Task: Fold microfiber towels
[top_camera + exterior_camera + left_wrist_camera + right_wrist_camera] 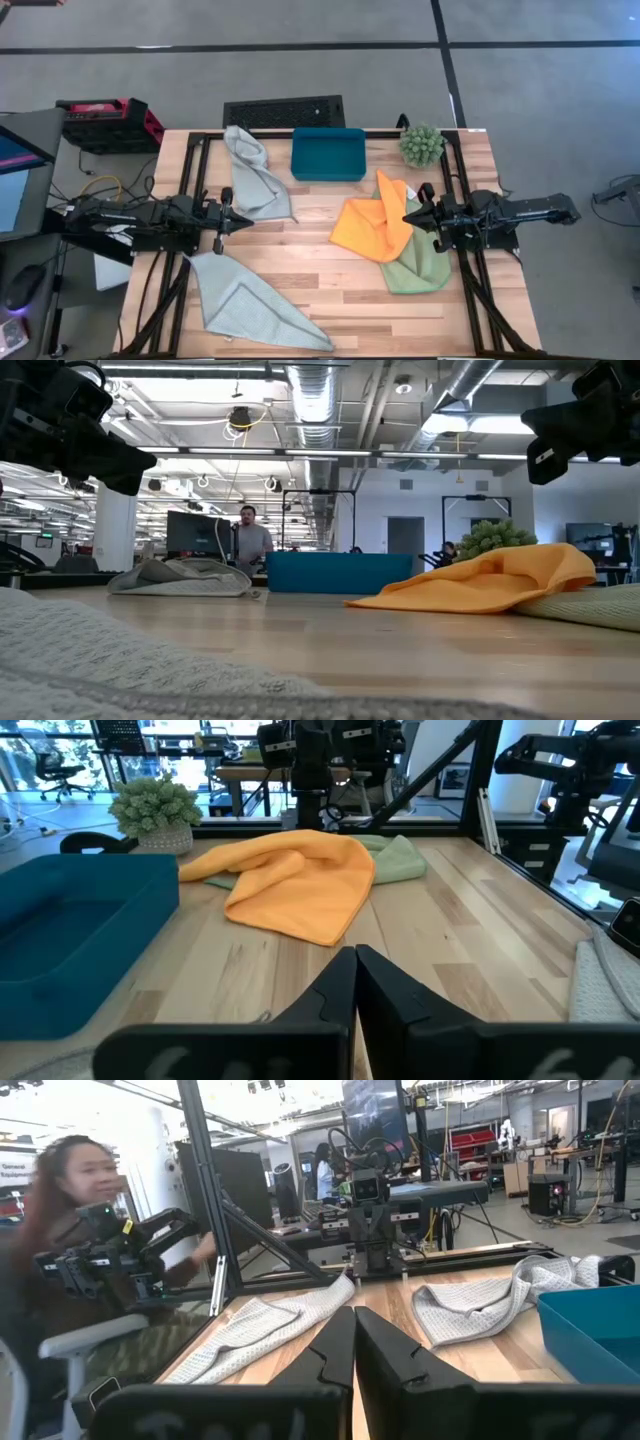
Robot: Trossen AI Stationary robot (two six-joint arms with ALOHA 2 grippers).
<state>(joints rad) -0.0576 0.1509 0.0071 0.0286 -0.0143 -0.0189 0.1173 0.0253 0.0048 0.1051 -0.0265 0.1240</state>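
Towels lie crumpled and unfolded across the table: two grey ones [258,172] [250,305] on the left, orange [372,228] over green [420,268] (partly covering it) on the right. Both grippers, left [250,224] and right [407,218], hover empty with fingers together, seemingly poised before any fold.

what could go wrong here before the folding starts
1. The orange towel lies bunched over the green towel, so a grab may lift both.
2. One grey towel reaches the table's near edge and might slide off.
3. The plant stands near the right gripper and could get knocked.
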